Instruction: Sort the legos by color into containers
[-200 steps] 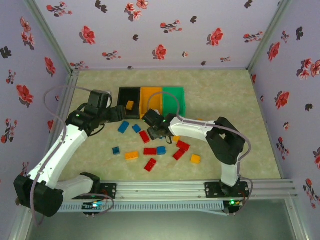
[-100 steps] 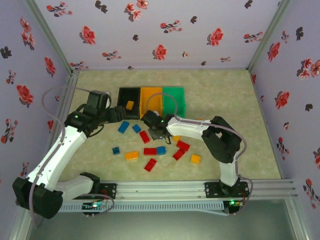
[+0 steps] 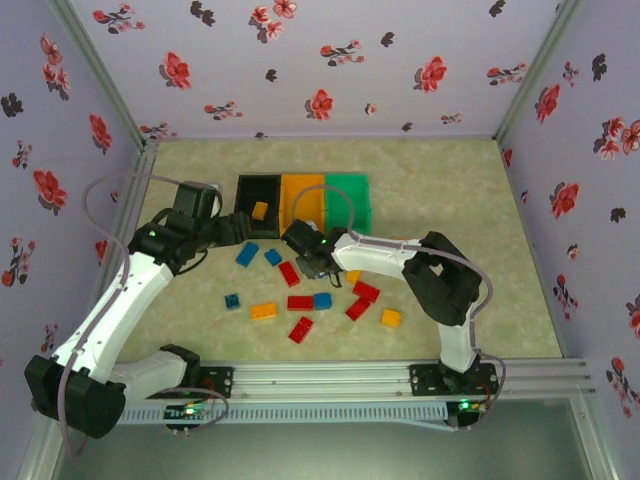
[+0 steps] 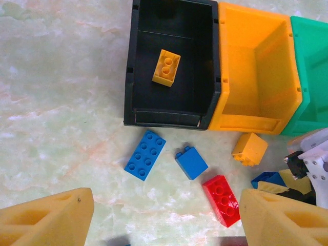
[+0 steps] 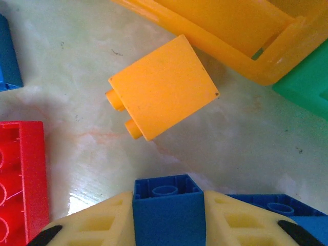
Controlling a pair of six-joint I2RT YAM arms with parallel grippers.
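My right gripper (image 5: 168,201) is shut on a blue lego (image 5: 168,215), low over the table just in front of the orange container (image 5: 225,31). An orange-yellow lego (image 5: 163,87) lies on its side just beyond it, and a red lego (image 5: 23,174) lies to the left. My left gripper (image 4: 166,220) hangs open above the table, with a flat blue lego (image 4: 145,155), a blue lego (image 4: 191,162) and a red lego (image 4: 221,200) below it. The black container (image 4: 171,119) holds one orange-yellow lego (image 4: 166,67). The green container (image 3: 348,200) stands at the right of the row.
Several red, blue and orange-yellow legos lie scattered in front of the containers, among them a red one (image 3: 300,329) and an orange-yellow one (image 3: 390,318) nearest the arms' bases. Flowered walls close in the table on three sides.
The right gripper's jaws have closed on the blue lego. The right arm has shifted only slightly, and the left arm has stayed where it was.
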